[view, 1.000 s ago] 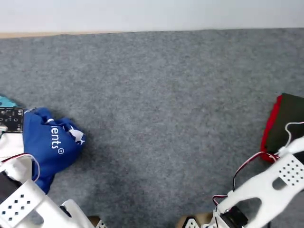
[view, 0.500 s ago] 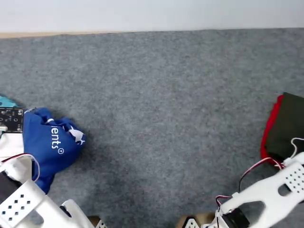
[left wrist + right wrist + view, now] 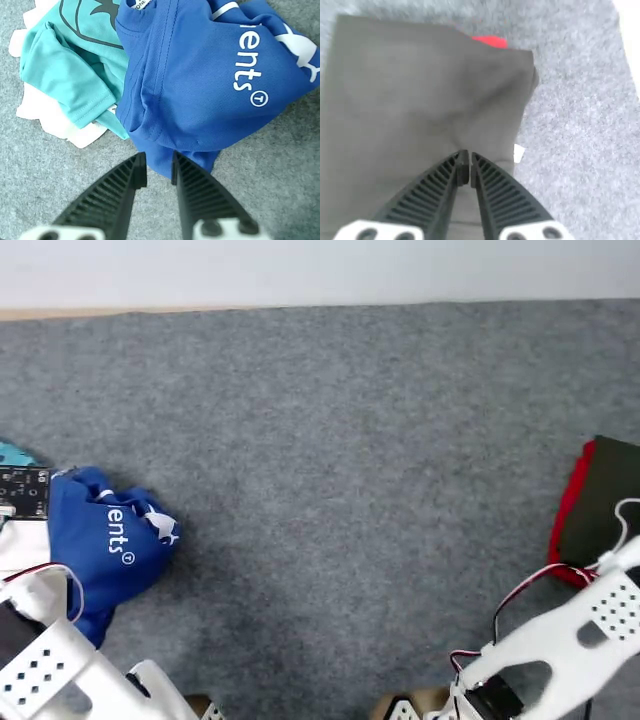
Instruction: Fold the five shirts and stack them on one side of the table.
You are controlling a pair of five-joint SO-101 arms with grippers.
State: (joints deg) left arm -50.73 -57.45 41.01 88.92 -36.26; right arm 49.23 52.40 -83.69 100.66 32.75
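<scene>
At the left edge of the grey felt table, a crumpled blue shirt with white print lies partly over a teal shirt, with the left gripper at its edge, fingers slightly apart. At the right edge a folded dark grey shirt tops a red one, with the right gripper over it, fingers together.

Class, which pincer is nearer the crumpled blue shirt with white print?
Left. The left pincer is right at the blue shirt; the right pincer is over the folded dark grey shirt across the table.
</scene>
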